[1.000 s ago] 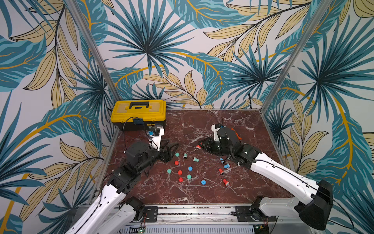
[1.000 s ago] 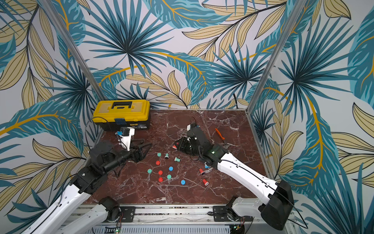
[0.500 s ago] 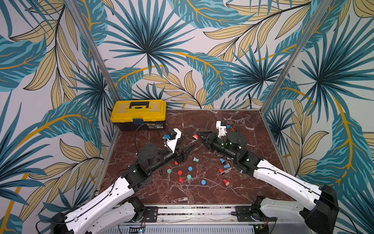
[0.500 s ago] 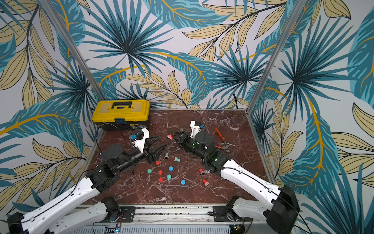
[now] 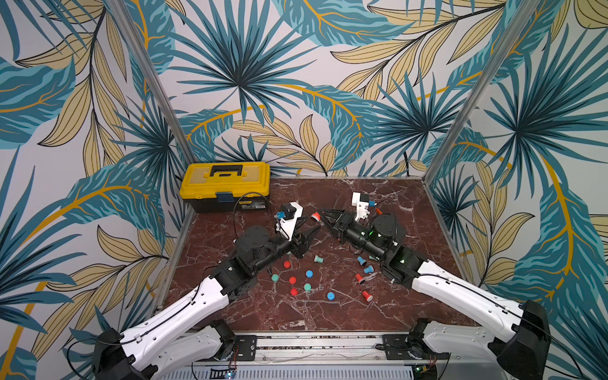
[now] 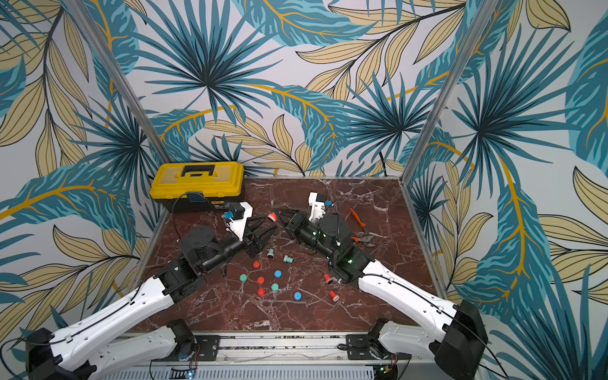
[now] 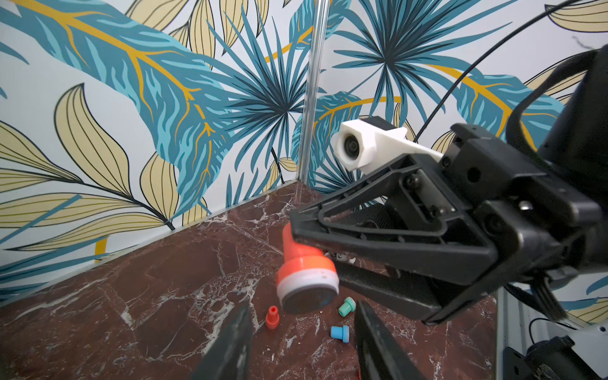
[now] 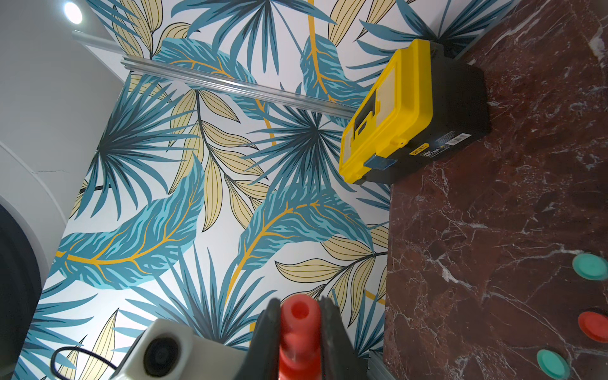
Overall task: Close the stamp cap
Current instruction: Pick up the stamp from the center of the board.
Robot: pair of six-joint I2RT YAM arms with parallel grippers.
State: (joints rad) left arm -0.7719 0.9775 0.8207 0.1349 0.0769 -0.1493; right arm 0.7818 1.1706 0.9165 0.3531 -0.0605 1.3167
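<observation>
My right gripper (image 5: 321, 215) is shut on a red stamp (image 5: 316, 216) and holds it in the air over the back middle of the table. In the left wrist view the stamp (image 7: 307, 273) shows a white ring and a bare dark pad turned toward my left gripper (image 7: 301, 339). The right wrist view shows both fingers pressed on the stamp's red handle (image 8: 300, 329). My left gripper (image 5: 312, 235) is open and empty, its tips just short of the stamp. Several loose round caps, red (image 5: 287, 264), blue (image 5: 309, 273) and green (image 5: 275, 278), lie on the table below.
A yellow toolbox (image 5: 225, 184) stands at the back left. Orange-handled pliers (image 6: 360, 227) lie behind my right arm. Uncapped small stamps lie about: teal (image 5: 317, 259), blue (image 5: 362, 261), red (image 5: 367, 295). Patterned walls close in the marble table (image 5: 296, 316).
Both arms have risen from the table and swung toward each other at the middle. The right carried the red stamp up. My left jaws have narrowed.
</observation>
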